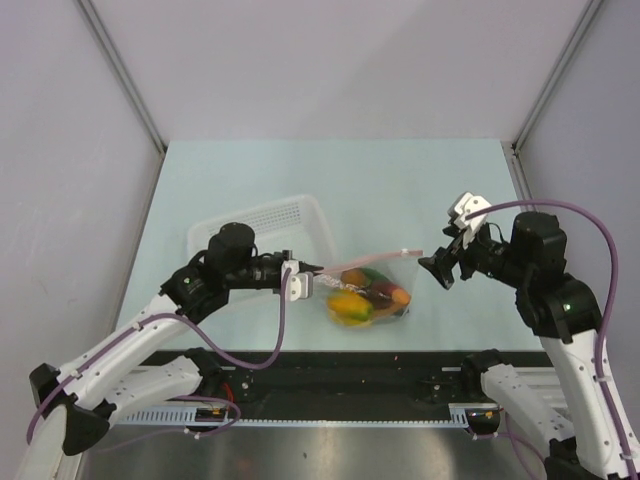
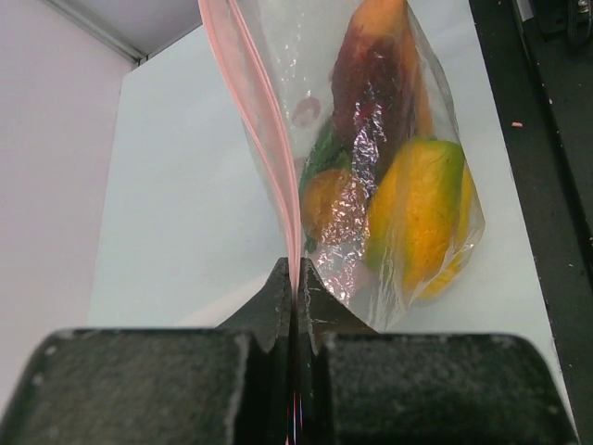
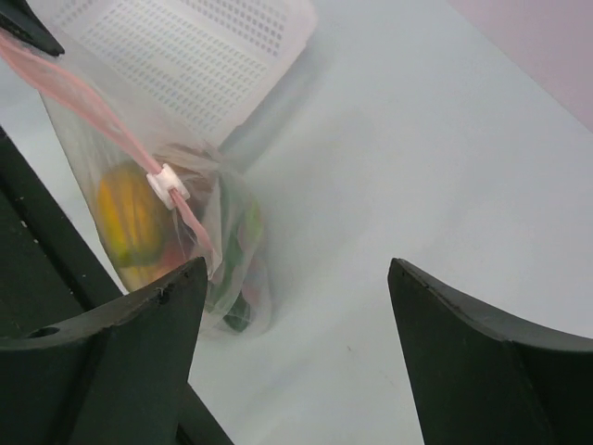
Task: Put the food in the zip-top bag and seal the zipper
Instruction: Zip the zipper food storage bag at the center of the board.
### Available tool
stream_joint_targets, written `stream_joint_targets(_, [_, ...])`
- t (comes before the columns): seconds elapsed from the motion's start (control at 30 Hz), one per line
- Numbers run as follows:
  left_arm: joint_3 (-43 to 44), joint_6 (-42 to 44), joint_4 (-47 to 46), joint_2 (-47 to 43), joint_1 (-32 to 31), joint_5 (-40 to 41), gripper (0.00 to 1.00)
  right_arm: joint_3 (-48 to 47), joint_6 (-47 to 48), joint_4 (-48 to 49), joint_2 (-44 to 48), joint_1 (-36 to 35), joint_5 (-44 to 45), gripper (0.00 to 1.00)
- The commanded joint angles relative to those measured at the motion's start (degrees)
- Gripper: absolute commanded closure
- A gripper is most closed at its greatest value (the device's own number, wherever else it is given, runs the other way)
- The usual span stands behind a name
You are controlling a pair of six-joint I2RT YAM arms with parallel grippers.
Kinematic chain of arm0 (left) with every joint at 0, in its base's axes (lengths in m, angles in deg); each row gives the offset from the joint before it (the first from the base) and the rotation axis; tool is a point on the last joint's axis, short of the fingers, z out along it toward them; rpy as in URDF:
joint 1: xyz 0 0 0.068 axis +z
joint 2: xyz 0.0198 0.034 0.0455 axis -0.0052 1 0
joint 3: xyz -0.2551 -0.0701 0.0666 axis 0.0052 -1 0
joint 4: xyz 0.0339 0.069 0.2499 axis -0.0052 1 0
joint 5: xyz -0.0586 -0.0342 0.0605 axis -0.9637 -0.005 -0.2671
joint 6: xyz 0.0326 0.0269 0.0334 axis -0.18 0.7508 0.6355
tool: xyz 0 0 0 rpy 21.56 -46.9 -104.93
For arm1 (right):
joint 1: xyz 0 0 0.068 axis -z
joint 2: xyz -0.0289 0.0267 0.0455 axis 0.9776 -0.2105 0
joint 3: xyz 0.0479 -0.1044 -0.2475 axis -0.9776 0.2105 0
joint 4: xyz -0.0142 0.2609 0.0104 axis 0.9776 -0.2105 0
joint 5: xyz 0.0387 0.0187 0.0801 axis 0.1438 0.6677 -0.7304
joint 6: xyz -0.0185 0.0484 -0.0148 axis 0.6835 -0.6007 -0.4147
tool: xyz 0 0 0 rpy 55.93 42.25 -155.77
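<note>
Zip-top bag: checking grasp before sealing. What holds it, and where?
The left gripper pinches the zip-top bag by its zipper's end; right gripper is open, holding nothing.

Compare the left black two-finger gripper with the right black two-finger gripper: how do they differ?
The left gripper is shut; the right gripper is open. The left gripper pinches the pink-red zipper strip of the clear plastic bag; the right gripper holds nothing. Both are black, at opposite ends of that strip.

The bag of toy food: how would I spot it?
On the table, find the white basket. Just right of it, the bag is pinched by the left gripper. It alone is clear, with a pink strip on top.
</note>
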Motion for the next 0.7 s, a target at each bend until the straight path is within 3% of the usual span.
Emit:
stream_joint_targets(0.0, [-0.43, 3.40, -1.43, -0.49, 0.31, -1.78, 1.00, -4.70, 6.59, -0.55, -4.00, 7.52, -19.66, 0.20])
stream_joint_targets(0.27, [-0.60, 0.24, -4.05, 1.19, 0.40, -1.25, 1.00, -6.30, 19.17, -11.90, -4.37, 7.63, -26.38, 0.32])
stream_joint_targets(0.53, [-0.61, -0.21, -4.85, 1.10, 0.40, -1.60, 1.00, -3.65, 23.49, -10.32, -4.54, 6.93, -23.83, 0.69])
stream_joint_targets(0.67, [0.27, 0.06, -3.80, 1.71, 0.40, -1.60, 1.00, -3.04, 22.26, -7.07, -4.80, 6.31, -23.83, 0.76])
